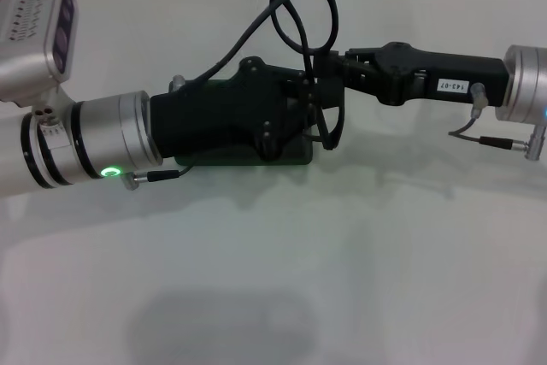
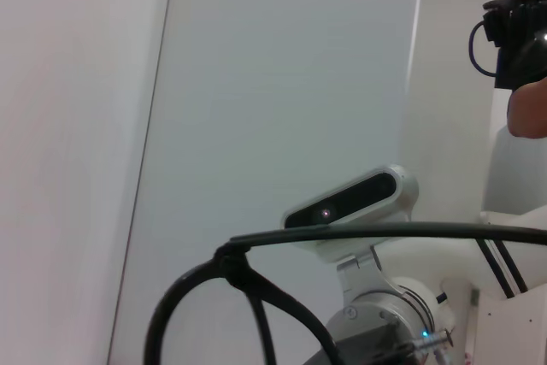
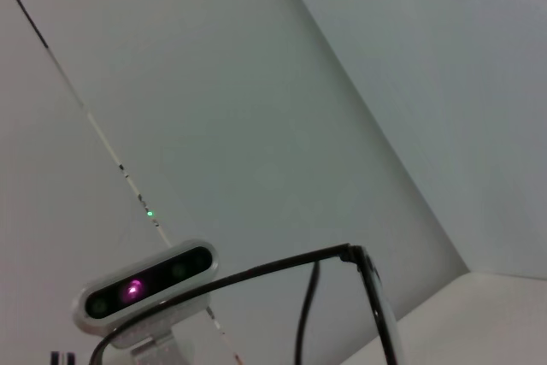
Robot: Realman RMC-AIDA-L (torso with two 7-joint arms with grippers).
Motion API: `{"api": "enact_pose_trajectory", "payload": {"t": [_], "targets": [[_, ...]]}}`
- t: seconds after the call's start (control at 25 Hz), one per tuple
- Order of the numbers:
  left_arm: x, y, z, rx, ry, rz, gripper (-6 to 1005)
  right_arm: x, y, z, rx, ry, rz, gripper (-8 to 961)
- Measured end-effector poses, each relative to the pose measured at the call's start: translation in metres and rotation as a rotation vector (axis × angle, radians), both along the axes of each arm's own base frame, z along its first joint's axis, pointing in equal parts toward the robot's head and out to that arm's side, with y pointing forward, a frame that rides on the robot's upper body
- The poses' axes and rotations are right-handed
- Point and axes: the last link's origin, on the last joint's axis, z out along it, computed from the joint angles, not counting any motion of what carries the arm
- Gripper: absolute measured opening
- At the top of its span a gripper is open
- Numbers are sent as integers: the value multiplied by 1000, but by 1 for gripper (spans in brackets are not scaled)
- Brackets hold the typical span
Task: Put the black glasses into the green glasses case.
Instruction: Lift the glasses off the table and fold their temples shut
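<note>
The black glasses [image 1: 330,6] are held up over the far right end of the green glasses case [image 1: 295,157], one lens rim raised and a temple arm trailing back over my left gripper. My right gripper [image 1: 320,74] reaches in from the right and is shut on the frame near its middle. My left gripper [image 1: 295,104] is held high over the case and hides most of it; only the case's dark green edges show. The thin black frame crosses the left wrist view [image 2: 359,231] and the right wrist view [image 3: 282,264].
The case lies on a white table [image 1: 342,254] with a tiled wall behind. Both wrist views look sideways at the other arm's wrist camera [image 2: 346,203] [image 3: 145,284].
</note>
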Motion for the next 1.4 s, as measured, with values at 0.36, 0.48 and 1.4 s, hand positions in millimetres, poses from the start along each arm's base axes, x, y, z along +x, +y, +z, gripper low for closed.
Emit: {"api": "enact_pose_trajectory", "payload": {"t": [0.36, 0.48, 1.4], "targets": [[1, 0, 0, -1, -1, -4, 11, 1, -4, 0, 10, 3, 26, 73], [2, -1, 1, -6, -7, -13, 12, 2, -4, 1, 12, 3, 29, 73], [-27, -16, 26, -27, 30, -23, 18, 70, 11, 61, 264, -114, -121, 76]]}}
